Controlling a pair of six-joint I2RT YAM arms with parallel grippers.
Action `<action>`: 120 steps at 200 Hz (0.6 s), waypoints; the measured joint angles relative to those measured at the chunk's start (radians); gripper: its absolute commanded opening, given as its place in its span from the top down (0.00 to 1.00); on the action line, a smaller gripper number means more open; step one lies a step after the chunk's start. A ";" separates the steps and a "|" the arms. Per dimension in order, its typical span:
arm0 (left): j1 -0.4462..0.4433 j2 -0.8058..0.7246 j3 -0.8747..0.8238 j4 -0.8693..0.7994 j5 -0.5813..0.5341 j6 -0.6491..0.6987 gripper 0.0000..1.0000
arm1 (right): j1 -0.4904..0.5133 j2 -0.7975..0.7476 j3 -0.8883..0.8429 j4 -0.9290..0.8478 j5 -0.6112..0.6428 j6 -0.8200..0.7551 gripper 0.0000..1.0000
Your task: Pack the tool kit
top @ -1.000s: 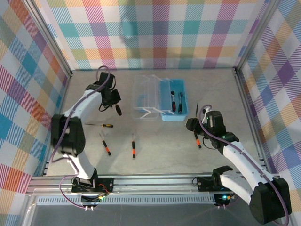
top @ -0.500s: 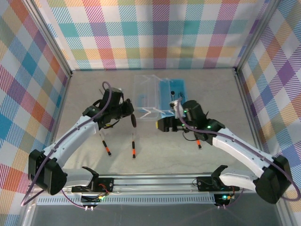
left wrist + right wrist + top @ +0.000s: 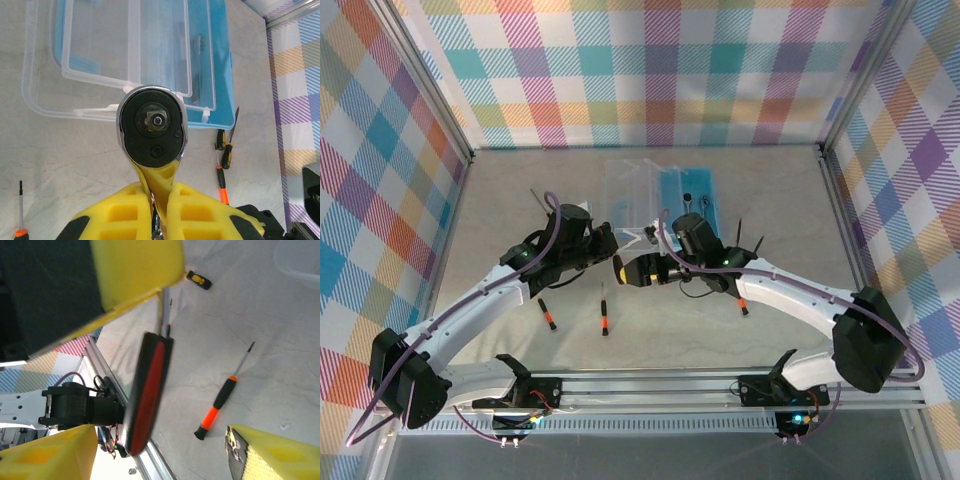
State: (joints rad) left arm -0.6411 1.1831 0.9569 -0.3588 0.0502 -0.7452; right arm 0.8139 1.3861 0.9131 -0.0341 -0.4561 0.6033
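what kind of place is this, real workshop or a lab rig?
Likely a lab robot test cell, not a workshop: plaid cloth walls on an aluminium frame, a grey tabletop, and one light-blue tool box staged on it.

**Left arm** (image 3: 470,305): reached from the counter's near edge toward its middle. Left claw (image 3: 160,192) was clamped tight on a ratchet (image 3: 152,125).

**Right arm** (image 3: 790,295): bent leftward, wrist near the left claw. Right claw (image 3: 160,447) was spread wide, fingers (image 3: 50,452) either side of the ratchet's handle.
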 measured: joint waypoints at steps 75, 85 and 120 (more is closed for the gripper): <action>-0.032 0.000 -0.012 0.064 -0.006 -0.029 1.00 | 0.017 0.053 0.018 0.040 -0.013 0.043 0.54; -0.037 0.000 -0.012 0.073 -0.006 -0.030 1.00 | 0.017 0.060 0.023 0.041 -0.012 0.040 0.60; -0.039 0.000 -0.018 0.096 -0.010 -0.034 1.00 | 0.017 0.061 0.027 0.042 0.011 0.058 0.83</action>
State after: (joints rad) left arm -0.6804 1.1828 0.9390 -0.2630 0.0406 -0.7788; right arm 0.8310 1.4475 0.9398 0.0074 -0.4446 0.6617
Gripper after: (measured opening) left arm 0.092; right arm 0.215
